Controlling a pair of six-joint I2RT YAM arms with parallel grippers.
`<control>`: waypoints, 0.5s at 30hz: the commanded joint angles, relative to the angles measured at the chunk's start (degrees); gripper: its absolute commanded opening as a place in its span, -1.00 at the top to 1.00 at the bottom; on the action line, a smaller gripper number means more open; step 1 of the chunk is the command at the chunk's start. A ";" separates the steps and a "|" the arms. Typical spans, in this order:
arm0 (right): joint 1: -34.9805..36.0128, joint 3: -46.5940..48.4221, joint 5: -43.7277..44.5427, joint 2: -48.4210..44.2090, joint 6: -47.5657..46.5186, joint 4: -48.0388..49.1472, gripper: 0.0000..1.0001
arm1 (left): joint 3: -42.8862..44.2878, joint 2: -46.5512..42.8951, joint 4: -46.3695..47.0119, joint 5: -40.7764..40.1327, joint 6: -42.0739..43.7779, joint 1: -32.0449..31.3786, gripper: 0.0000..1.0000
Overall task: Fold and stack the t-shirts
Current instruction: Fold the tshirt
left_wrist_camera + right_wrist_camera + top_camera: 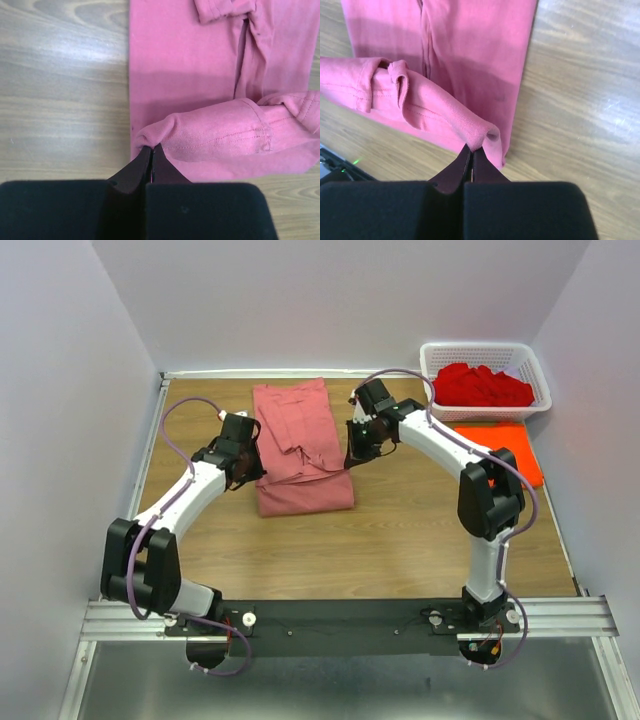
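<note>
The salmon-pink t-shirt [300, 445] lies folded lengthwise on the wooden table, its near end lifted. My left gripper [246, 466] is shut on the shirt's left near corner; in the left wrist view [151, 146] it pinches a bunched edge of the pink shirt [190, 75]. My right gripper [358, 454] is shut on the right near corner; in the right wrist view [472, 148] it pinches a fold of the pink shirt [470, 55]. Deep red t-shirts [482, 386] fill the basket. A bright orange t-shirt [500, 445] lies flat at the right.
A white lattice basket [487, 351] stands at the back right corner. White walls enclose the table on three sides. Bare wood [360, 550] lies between the pink shirt and the arm bases.
</note>
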 commanded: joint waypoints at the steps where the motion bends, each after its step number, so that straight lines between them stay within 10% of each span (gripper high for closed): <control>1: -0.38 3.04 2.89 2.45 -2.79 -0.11 0.99 | 1.28 1.54 4.86 -3.94 2.30 1.00 1.00; 15: -0.38 3.04 4.13 6.76 -6.39 5.51 0.99 | -1.09 7.60 14.27 -5.88 4.77 2.32 1.00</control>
